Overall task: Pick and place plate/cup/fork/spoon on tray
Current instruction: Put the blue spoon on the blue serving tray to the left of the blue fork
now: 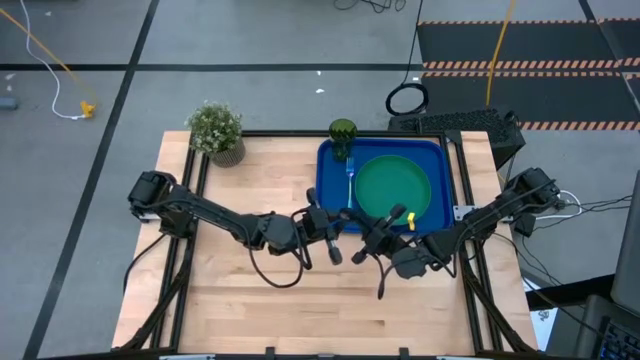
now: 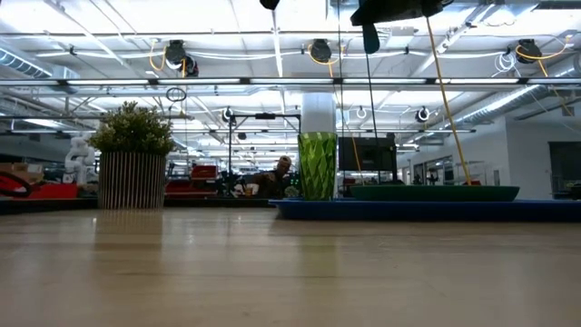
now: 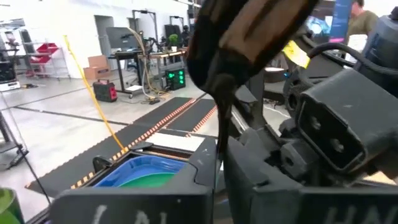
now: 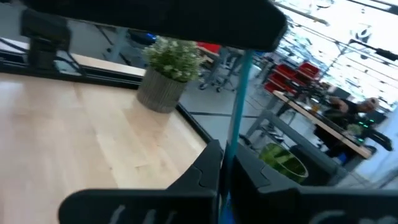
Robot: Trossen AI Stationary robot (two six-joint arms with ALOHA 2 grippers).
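The blue tray (image 1: 330, 165) lies at the table's far right. On it rest the green plate (image 1: 392, 188) and, left of the plate, the fork (image 1: 350, 178). The dark-green cup (image 1: 342, 133) stands in the tray's far-left corner. Just near of the tray my left gripper (image 1: 340, 232) and my right gripper (image 1: 372, 238) meet tip to tip above the wood, both shut on the spoon (image 3: 222, 106). In the high view the spoon is hidden between them. My left gripper (image 3: 217, 171) pinches the spoon's thin metal neck (image 3: 219, 146) between its two fingers, just short of the bowl (image 3: 249, 37). The fingers lie across the spoon, level, coming from the table's left. The spoon is clear of the table. My right gripper (image 4: 222, 168) pinches the spoon's light-blue handle (image 4: 235, 130) between its two fingers. They lie across the handle, level, coming from the table's right. The handle runs on past the fingers toward my left gripper's dark body (image 4: 155, 25).
A potted plant (image 1: 217, 130) stands at the table's far-left corner. Bare wood (image 1: 250, 300) stretches left of and near the grippers. In the low view a person (image 2: 283, 173) shows far off in the room behind the table.
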